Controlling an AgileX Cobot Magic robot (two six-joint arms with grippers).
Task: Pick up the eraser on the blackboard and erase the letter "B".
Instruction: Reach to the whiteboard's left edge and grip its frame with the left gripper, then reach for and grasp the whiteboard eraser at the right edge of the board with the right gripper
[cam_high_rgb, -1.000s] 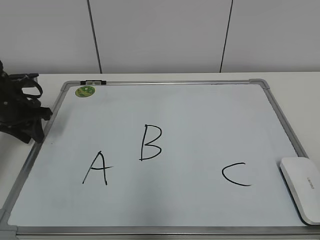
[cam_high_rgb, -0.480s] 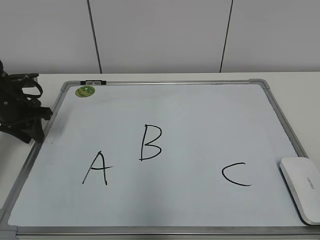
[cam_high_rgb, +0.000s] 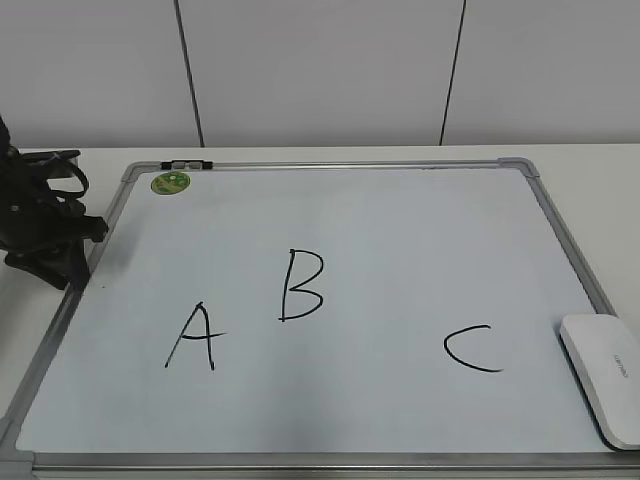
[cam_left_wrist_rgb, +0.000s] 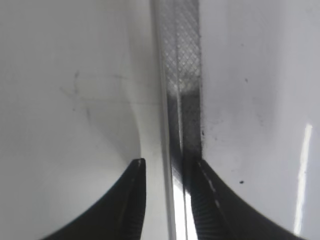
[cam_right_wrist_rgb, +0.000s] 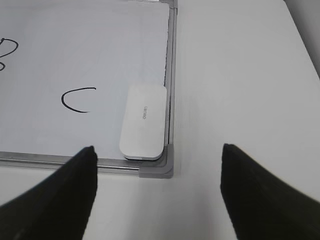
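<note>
The smooth white oblong plastic eraser (cam_right_wrist_rgb: 144, 122) lies in the corner of the silver-framed white blackboard (cam_high_rgb: 560, 240), beside the black "C" (cam_high_rgb: 472, 349); the right gripper (cam_right_wrist_rgb: 159, 192), fingers spread and empty, could snag that raised frame while grasping.

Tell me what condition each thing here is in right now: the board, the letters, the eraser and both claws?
blackboard: lying flat on the table.
letter "B": intact, not erased.
A and C: intact.
eraser: lying flat in the board's corner, untouched.
left gripper: closing, straddling the board's frame.
right gripper: wide open, empty, short of the eraser.
</note>
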